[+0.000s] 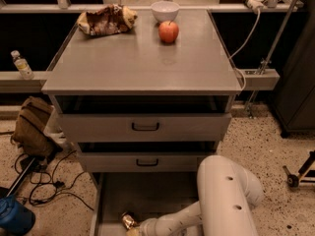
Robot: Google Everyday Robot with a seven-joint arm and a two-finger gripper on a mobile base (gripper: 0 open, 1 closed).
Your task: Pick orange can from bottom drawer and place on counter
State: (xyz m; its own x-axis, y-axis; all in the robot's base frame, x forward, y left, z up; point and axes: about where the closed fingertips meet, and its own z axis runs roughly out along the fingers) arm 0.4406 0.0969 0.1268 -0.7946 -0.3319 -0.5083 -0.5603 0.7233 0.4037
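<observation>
The orange can lies in the open bottom drawer, near its front left, shiny gold with a dark patch. My gripper is down in the drawer at the bottom edge of the view, right against the can on its right side. My white arm reaches in from the right and covers the drawer's right part. The counter is the grey top of the cabinet, above the two upper drawers.
On the counter stand a red apple, a white bowl and a crumpled snack bag along the back. The upper drawers stick out above the bottom one. Cables, a brown bag and a blue object lie on the floor at left.
</observation>
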